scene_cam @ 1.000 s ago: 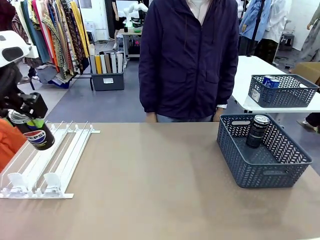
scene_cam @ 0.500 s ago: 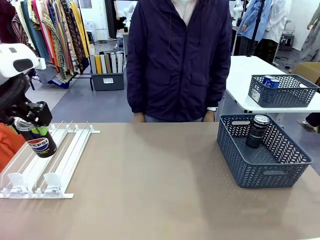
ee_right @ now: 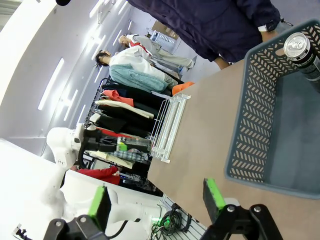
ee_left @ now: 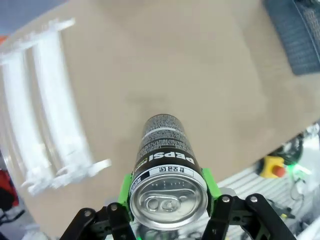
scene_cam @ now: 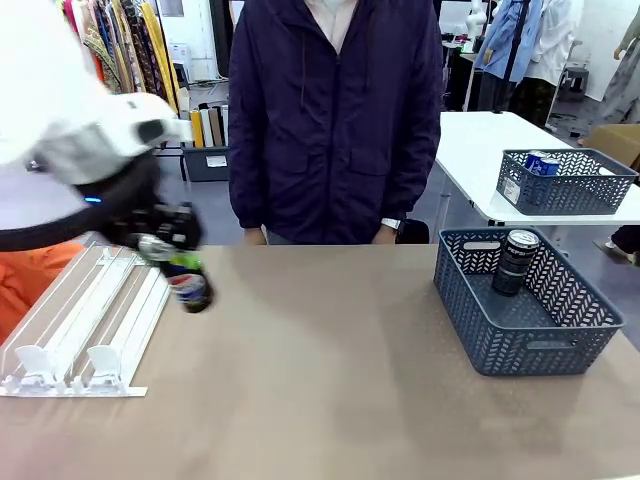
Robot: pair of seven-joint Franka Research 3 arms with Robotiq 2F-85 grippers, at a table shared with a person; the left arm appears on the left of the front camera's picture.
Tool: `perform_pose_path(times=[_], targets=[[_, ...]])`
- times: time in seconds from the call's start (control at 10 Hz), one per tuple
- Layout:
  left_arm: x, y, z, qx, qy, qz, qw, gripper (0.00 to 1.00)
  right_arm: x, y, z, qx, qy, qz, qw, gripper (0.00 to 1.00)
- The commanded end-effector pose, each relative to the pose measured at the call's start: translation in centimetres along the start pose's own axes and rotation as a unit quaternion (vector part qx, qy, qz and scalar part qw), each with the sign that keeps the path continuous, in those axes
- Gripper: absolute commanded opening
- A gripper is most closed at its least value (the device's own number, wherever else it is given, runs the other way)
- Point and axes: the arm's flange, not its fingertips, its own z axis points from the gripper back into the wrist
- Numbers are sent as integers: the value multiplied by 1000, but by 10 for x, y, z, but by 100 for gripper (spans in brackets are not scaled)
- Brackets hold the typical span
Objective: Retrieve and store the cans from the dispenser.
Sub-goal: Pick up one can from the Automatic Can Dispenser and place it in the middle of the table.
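Grey mesh basket (scene_cam: 530, 320) near the table's right edge holds one dark can (scene_cam: 516, 262); left claw (ee_left: 167, 192) grips Pepsi can (ee_left: 166, 167) beside dispenser (scene_cam: 85, 325); right claw (ee_right: 156, 197) gapes, unladen.

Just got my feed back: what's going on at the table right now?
The left tool is shut on a Pepsi can, holding it above the table beside the dispenser. One dark can already stands in the grey basket on the right. The right tool is open and holds nothing. A person stands at the far side.
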Motion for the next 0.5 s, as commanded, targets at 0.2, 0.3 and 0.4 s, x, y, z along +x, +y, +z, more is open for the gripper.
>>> perform_pose_path(times=[0.2, 0.3, 0.4], targets=[[52, -137, -111, 24, 65, -46, 997, 0, 5, 3, -2, 9, -12, 3, 1000, 100], [48, -157, -137, 53, 60, -52, 995, 0, 5, 3, -2, 9, -12, 3, 1000, 100], [43, -167, -154, 58, 60, -53, 995, 0, 5, 3, -2, 9, -12, 3, 1000, 100]])
